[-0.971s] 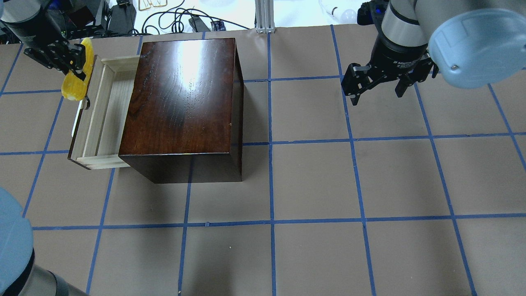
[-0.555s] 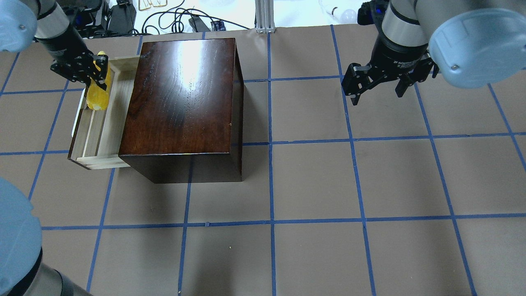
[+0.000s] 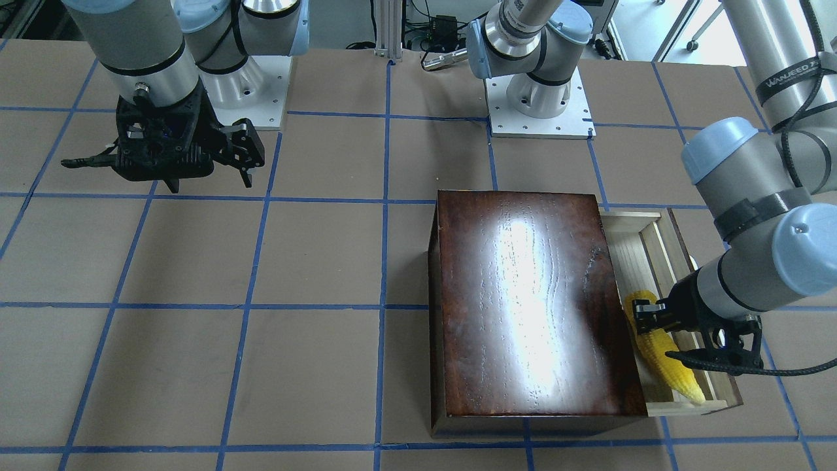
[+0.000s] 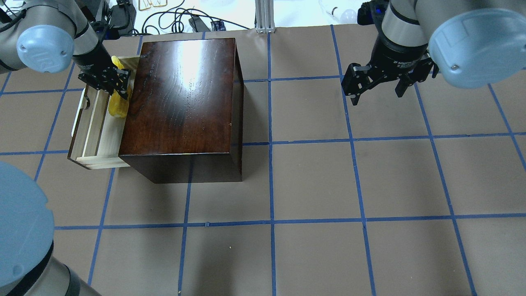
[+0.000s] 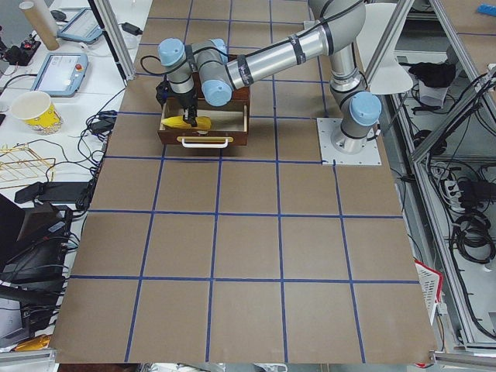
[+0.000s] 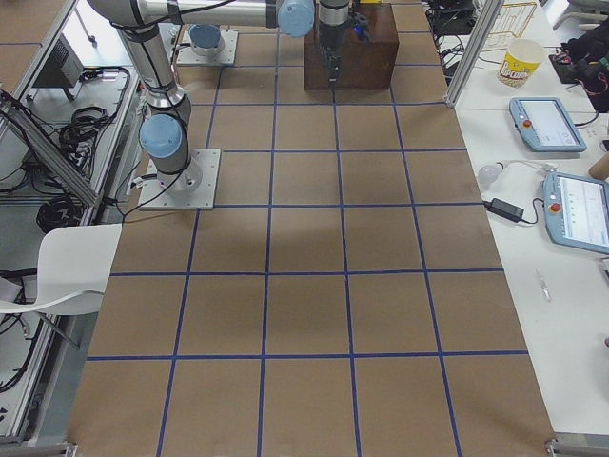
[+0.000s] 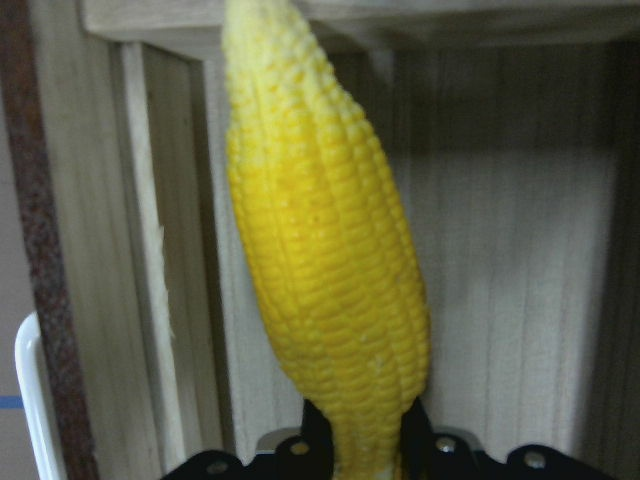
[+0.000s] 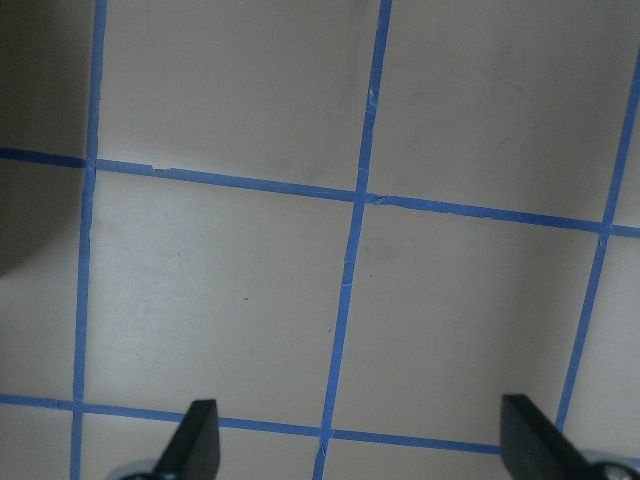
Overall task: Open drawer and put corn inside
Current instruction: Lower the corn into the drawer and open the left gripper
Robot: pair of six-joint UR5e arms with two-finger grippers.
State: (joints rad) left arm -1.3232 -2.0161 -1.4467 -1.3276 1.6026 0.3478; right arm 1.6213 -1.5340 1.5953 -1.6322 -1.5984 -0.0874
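Observation:
The drawer [image 4: 95, 135] stands pulled out of the dark-brown box [image 4: 181, 98] toward the left, its pale tray showing and its white handle [image 4: 74, 123] outside. My left gripper [image 4: 113, 84] is shut on the thick end of the yellow corn [image 4: 118, 107], which hangs inside the tray close to the box. The left wrist view shows the corn [image 7: 330, 270] pointing along the tray floor. In the front view the corn [image 3: 667, 356] lies over the drawer's [image 3: 654, 242] near end. My right gripper [image 4: 377, 96] is open and empty above the table, far right of the box.
Cables and devices lie beyond the table's far edge, with an aluminium post [image 4: 265, 16] behind the box. Both robot bases [image 3: 539, 98] stand at the table's robot side. Blue tape lines grid the brown table [image 4: 312, 185].
My left gripper has carried the corn rightward, from outside the drawer's front panel to over the tray beside the box, and lower. The right arm has not moved.

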